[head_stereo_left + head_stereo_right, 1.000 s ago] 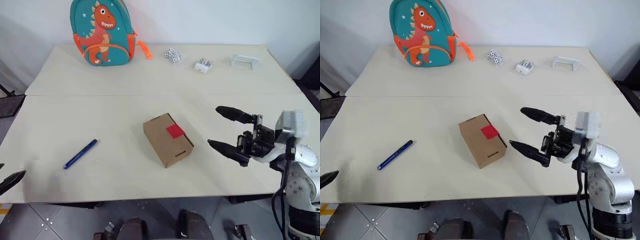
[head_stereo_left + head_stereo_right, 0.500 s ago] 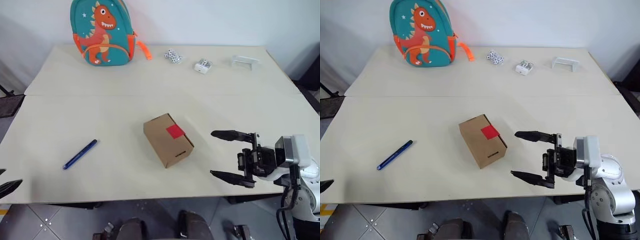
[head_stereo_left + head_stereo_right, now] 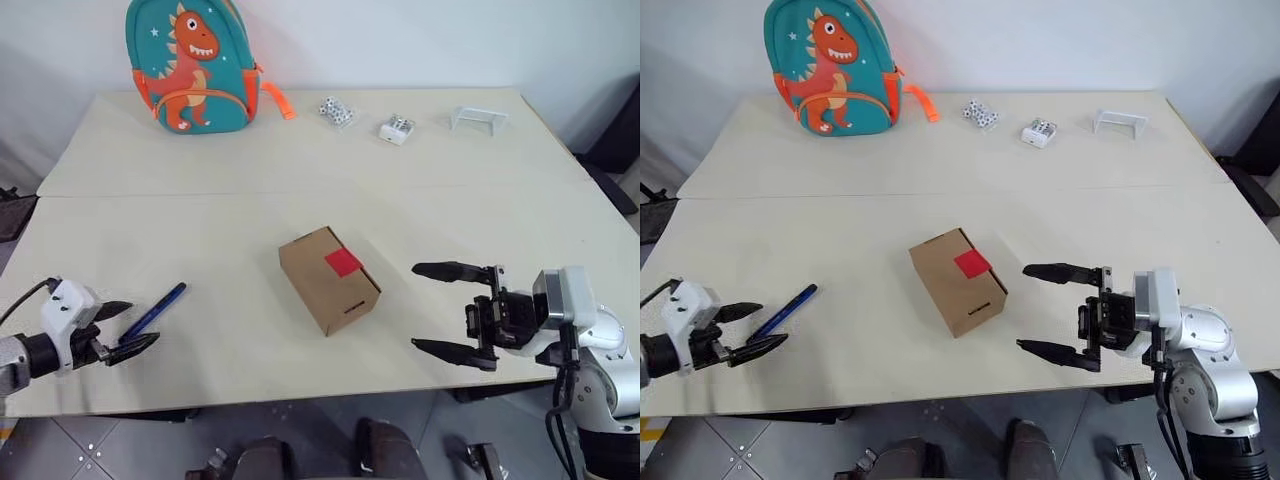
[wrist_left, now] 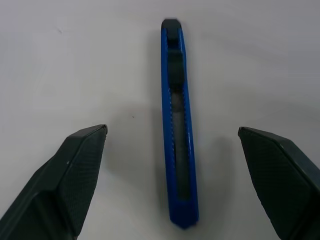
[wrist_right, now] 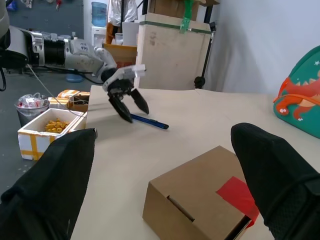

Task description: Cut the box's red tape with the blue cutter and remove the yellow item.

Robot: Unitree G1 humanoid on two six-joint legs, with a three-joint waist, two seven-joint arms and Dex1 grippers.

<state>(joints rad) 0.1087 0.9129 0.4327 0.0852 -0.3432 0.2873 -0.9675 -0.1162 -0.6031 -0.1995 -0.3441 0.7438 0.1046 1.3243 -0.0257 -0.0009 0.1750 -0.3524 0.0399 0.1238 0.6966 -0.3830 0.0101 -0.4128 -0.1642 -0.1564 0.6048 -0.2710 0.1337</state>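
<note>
The brown box (image 3: 328, 279) lies shut at the table's middle, with the red tape (image 3: 343, 263) across its lid edge. The blue cutter (image 3: 154, 311) lies flat near the front left. My left gripper (image 3: 125, 328) is open at the cutter's near end; in the left wrist view the cutter (image 4: 178, 125) lies between the spread fingers, not gripped. My right gripper (image 3: 440, 308) is open to the right of the box, fingers pointing at it without touching. The right wrist view shows the box (image 5: 200, 200) and the left gripper (image 5: 129, 104) by the cutter (image 5: 149, 121). The yellow item is hidden.
A teal dinosaur backpack (image 3: 188, 65) stands at the table's far left. Small white pieces (image 3: 334, 111), a small white block (image 3: 396, 130) and a white handle-shaped part (image 3: 478, 119) lie along the far edge. The front table edge runs just below both grippers.
My left gripper has come in from the left edge to the cutter's near end. The right gripper has sunk a little and turned its fingers level. The camera has shifted slightly.
</note>
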